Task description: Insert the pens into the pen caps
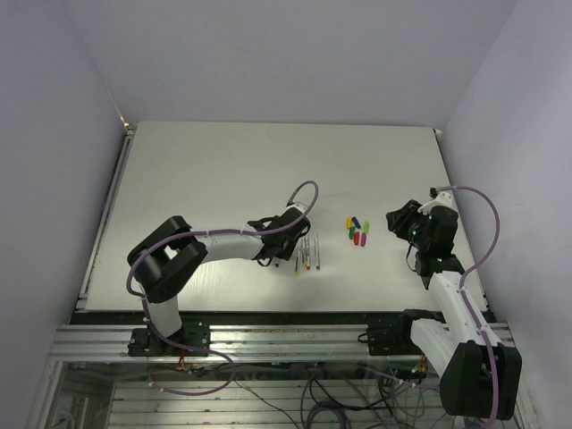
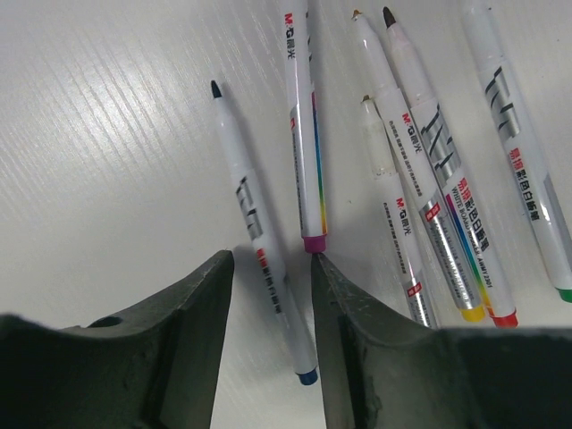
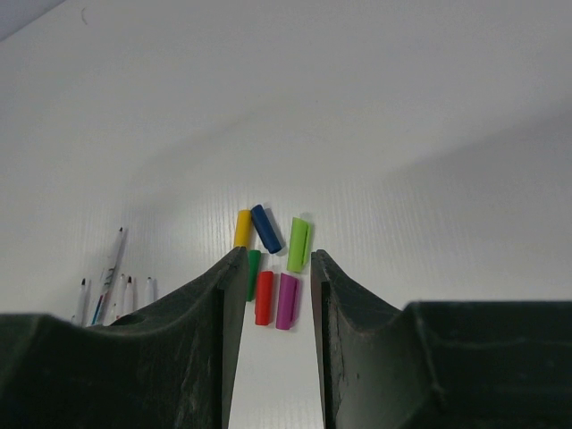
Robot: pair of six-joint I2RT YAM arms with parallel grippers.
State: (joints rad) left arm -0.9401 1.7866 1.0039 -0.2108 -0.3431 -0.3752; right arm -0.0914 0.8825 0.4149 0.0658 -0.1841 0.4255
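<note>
Several white-grey pens (image 1: pixel 306 253) lie side by side at the table's middle. My left gripper (image 2: pixel 271 259) stands open, low over them. A blue-ended pen (image 2: pixel 239 170) lies between its fingers with a gap on each side. The purple-ended pen (image 2: pixel 304 134) ends at the right fingertip (image 2: pixel 323 273). Pens with yellow, red and green ends lie further right. Several pen caps (image 1: pixel 357 231) sit in a cluster: yellow (image 3: pixel 242 228), blue (image 3: pixel 266 229), light green (image 3: pixel 298 244), red (image 3: pixel 264 297) and magenta (image 3: pixel 286 301). My right gripper (image 3: pixel 274 259) hangs partly open to the right of them, holding nothing.
A dark green cap (image 3: pixel 254 273) is half hidden behind the right gripper's left finger. Pale walls close in the white table (image 1: pixel 223 170) on the left, back and right. A purple cable (image 1: pixel 308 192) loops over the left wrist.
</note>
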